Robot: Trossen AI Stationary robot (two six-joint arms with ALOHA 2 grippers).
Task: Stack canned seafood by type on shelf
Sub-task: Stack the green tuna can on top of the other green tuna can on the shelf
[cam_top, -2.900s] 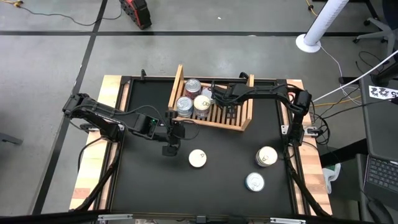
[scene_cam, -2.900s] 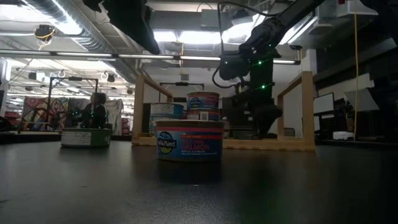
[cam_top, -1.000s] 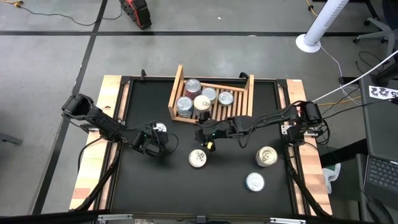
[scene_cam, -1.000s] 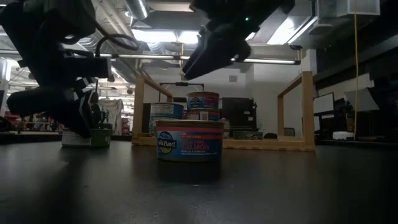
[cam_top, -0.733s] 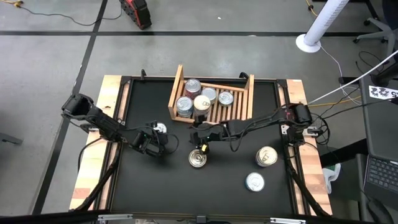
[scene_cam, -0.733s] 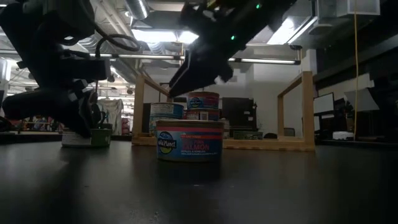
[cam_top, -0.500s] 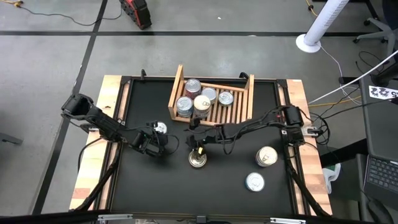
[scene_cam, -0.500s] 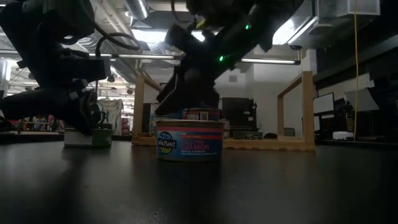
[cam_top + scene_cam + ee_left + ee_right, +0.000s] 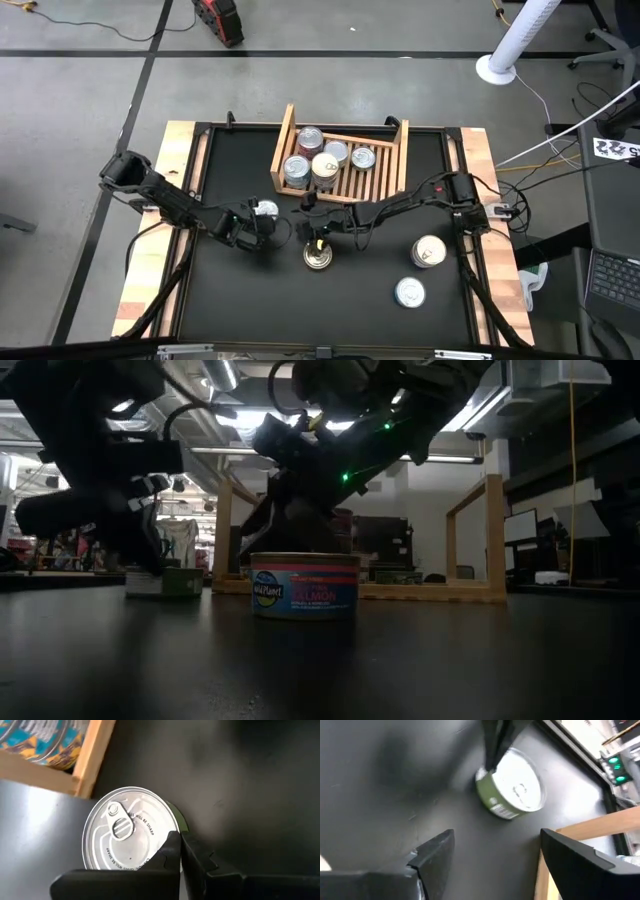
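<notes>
Both arms moved onto loose tins (shelf count now at five).
Right gripper swung off light wooden slatted shelf to just above red-and-blue-labelled round salmon tin at table centre; fingers spread wide, empty. Left gripper pressed shut, holding nothing, against green-sided silver-lidded tin near shelf's front corner; tin nudged slightly. Pushing green-sided tin towards right gripper probably next.

We see black table. Wooden shelf rests at far centre. Four tins sit directly on tabletop: green-sided tin, red-labelled tin, two right-side tins.
</notes>
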